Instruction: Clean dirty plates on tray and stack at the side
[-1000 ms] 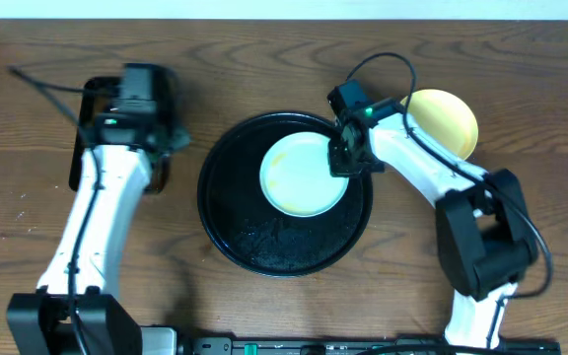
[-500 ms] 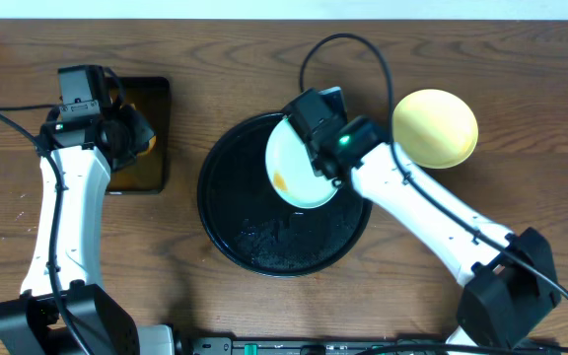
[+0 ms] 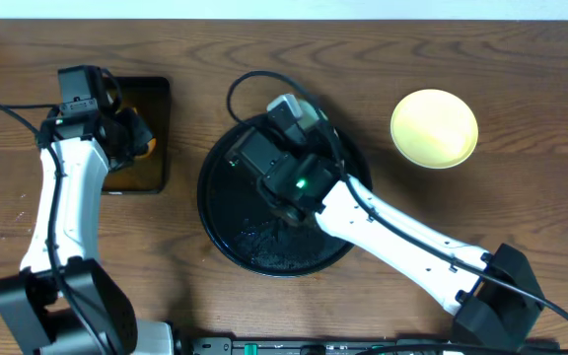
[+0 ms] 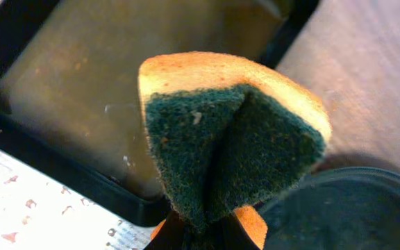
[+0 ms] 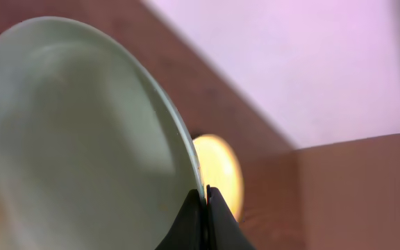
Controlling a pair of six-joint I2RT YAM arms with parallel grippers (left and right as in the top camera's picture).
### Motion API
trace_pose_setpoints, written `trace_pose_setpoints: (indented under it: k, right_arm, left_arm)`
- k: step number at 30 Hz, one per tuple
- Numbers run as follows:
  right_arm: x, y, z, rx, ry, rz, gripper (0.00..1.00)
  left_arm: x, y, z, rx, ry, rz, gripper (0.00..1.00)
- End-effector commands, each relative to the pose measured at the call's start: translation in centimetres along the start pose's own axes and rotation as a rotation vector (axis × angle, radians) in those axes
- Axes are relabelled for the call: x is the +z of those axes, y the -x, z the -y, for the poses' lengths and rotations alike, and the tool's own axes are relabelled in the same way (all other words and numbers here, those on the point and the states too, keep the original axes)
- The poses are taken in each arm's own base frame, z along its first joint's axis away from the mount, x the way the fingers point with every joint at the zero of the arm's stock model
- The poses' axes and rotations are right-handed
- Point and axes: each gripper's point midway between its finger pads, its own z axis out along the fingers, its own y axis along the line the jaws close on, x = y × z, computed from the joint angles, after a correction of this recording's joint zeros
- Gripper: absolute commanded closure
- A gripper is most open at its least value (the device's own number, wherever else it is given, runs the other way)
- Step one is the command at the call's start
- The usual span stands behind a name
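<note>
Swinging left since a moment ago, the right arm now reaches across the middle of the tray [image 3: 227, 232] instead of its upper right edge, and it has lifted the pale blue-white plate [image 5: 82, 139] off the tray floor. The left arm has barely shifted.

The right gripper [image 5: 205, 205] is pinched tight on that plate's rim, holding it up on edge above the tray. There is a faint orange tinge low on its face, but it looks to me already wiped. The left gripper [image 3: 131, 133] is clamped on a folded sponge [image 4: 235, 132], green scouring side outward, over the small rectangular tray [image 3: 154, 99] of murky liquid and well apart from the held plate.

As for progress, the yellow plate [image 3: 434, 128] lies on the table [image 3: 521, 59] to the right of the tray and looks clean from above, so I'd judge one plate done and the stack begun. Left to do is setting the held plate on the yellow one and putting down the sponge. I can't see a third plate; the arm may be hiding it.
</note>
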Motion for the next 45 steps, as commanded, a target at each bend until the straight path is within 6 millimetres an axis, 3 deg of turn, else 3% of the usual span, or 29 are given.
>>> trace_pose_setpoints:
  k: [1, 7, 15, 23, 28, 31, 35, 38, 45]
  right_arm:
    - [-2.1, 2.0, 4.1, -0.073, -0.210, 0.053, 0.99]
    - [-3.6, 3.2, 2.8, -0.080, -0.175, 0.105, 0.99]
    - [-2.8, 2.7, 0.1, -0.008, -0.004, 0.097, 0.99]
    - [-0.5, -0.3, -4.6, 0.257, 0.379, -0.082, 0.99]
    - [2.1, -2.5, -4.7, 0.460, 0.569, -0.264, 0.99]
    - [3.4, -3.5, -4.7, 0.569, 0.774, -0.370, 0.99]
    - [4.3, -3.8, -3.2, 0.712, 1.083, -0.429, 0.99]
    - [5.6, -4.5, -0.6, 0.821, 1.203, -0.433, 0.99]
    - [12.3, -11.7, 6.4, 1.048, 0.994, -0.547, 0.99]
  left_arm:
    - [0.7, -0.1, -1.1, -0.012, 0.018, -0.029, 0.92]
    - [0.8, -0.2, -1.6, -0.023, 0.026, -0.036, 0.92]
    - [0.8, -0.2, -1.6, -0.023, 0.027, -0.036, 0.92]
    - [0.8, -0.2, -1.6, -0.022, 0.027, -0.036, 0.92]
    - [0.8, -0.2, -1.6, -0.022, 0.027, -0.036, 0.92]
    - [0.8, -0.2, -1.6, -0.022, 0.027, -0.036, 0.92]
    - [0.8, -0.2, -1.6, -0.022, 0.027, -0.036, 0.92]
    - [0.8, -0.2, -1.6, -0.022, 0.027, -0.036, 0.92]
    - [0.8, -0.2, -1.6, -0.022, 0.027, -0.037, 0.92]
